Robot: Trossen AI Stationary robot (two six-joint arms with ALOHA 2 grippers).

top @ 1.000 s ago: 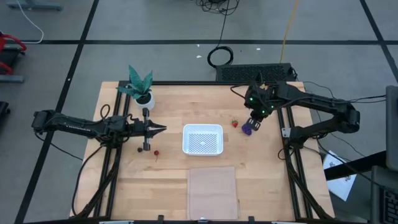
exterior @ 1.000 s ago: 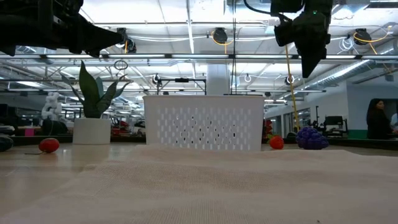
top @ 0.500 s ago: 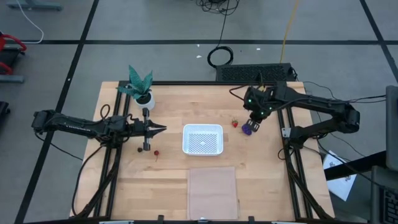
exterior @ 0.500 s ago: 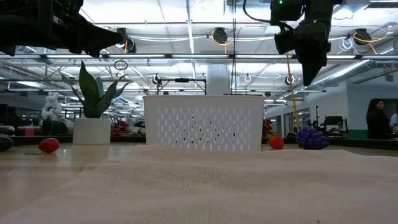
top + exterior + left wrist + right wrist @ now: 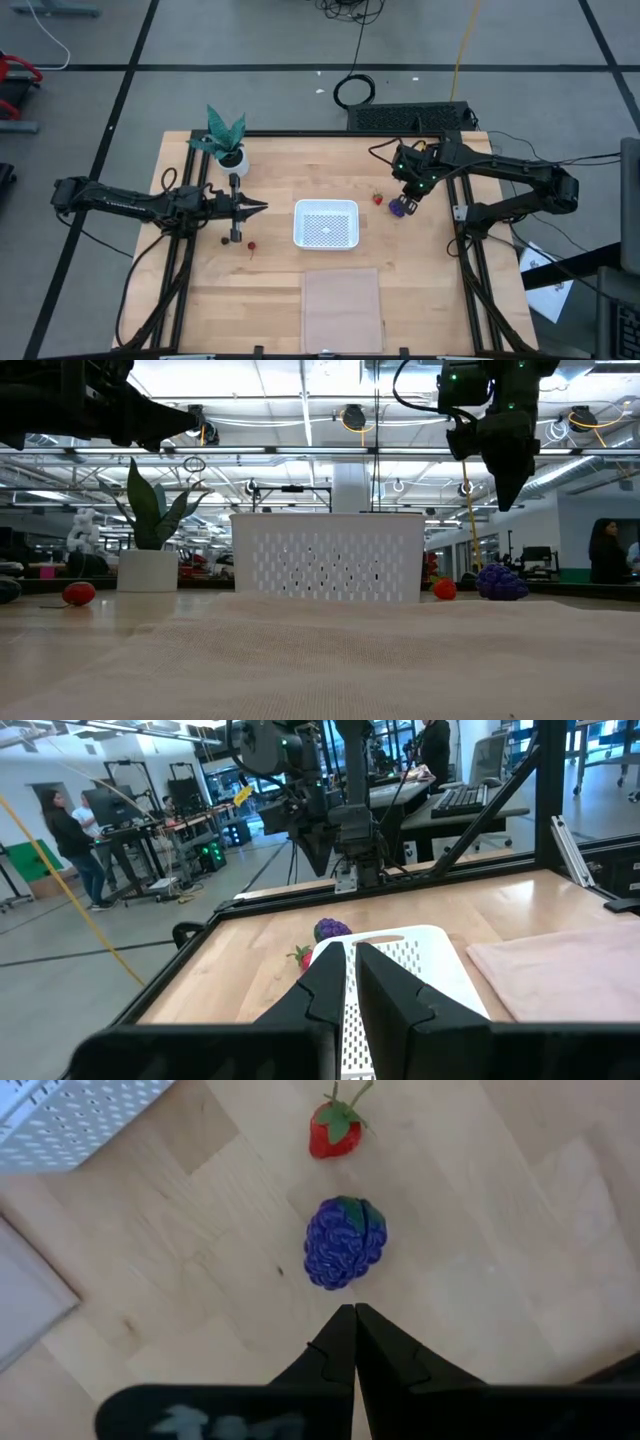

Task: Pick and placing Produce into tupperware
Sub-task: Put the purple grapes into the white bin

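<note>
Right gripper (image 5: 354, 1320) shifted, closed jaws above purple cluster (image 5: 345, 1242).

Light wood counter (image 5: 270, 280) with a white perforated tupperware (image 5: 326, 223) mid-top, a pinkish-beige cloth (image 5: 342, 307) just in front, potted plant (image 5: 227, 140) far-left, purple cluster (image 5: 399, 208) beside a strawberry (image 5: 377, 198), and two small fruits (image 5: 251, 244) left.

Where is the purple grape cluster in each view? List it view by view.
High view: purple grape cluster, right of the white container.
Low view: on the table at far right.
Left wrist view: beyond the container's far edge.
Right wrist view: centre.
Shared landmark: strawberry right beside it.
</note>
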